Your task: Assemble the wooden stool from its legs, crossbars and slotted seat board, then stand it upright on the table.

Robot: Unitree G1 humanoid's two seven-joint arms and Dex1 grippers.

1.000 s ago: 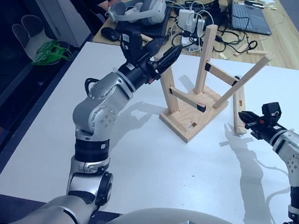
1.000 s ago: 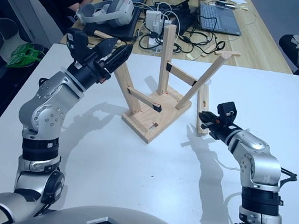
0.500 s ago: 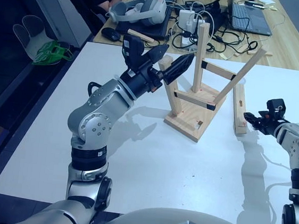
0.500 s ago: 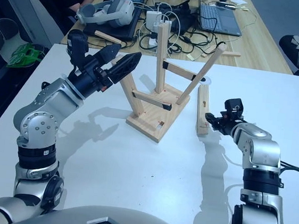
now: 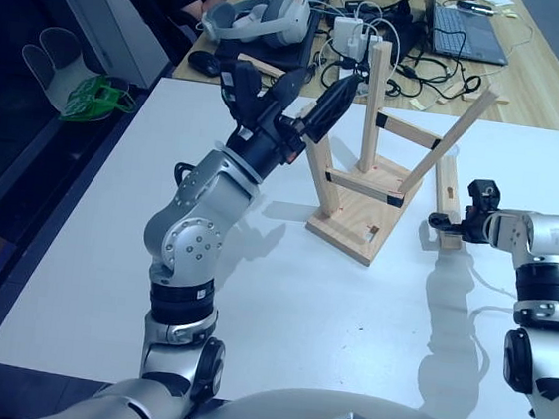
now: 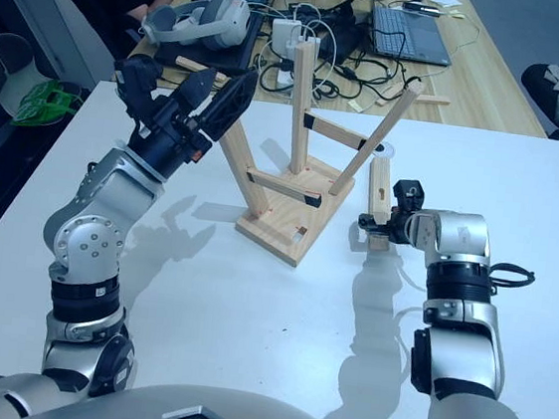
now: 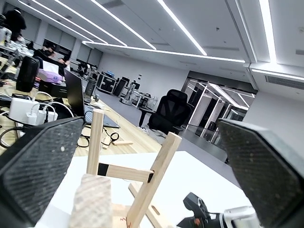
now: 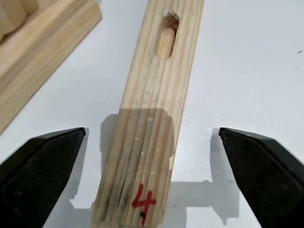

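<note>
We note left gripper [image 5: 322, 89] released astride a stool leg [image 5: 321, 169], right gripper [image 8: 151, 137] released astride the loose leg [image 8: 161, 71]. Off-centre closing could tip the unfinished stool [image 5: 349, 232].

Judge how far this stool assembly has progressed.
Done: three legs, two linked by a crossbar, rise from the seat board. In hand: the open left gripper brackets one leg's top; the open right gripper straddles the loose fourth leg on the table. Left: fit it, then flip everything upright.

White table [image 5: 279, 310], upturned stool [image 5: 364, 186] resting on its seat board [image 5: 342, 233], loose leg [image 5: 449, 187] flat beside it
</note>
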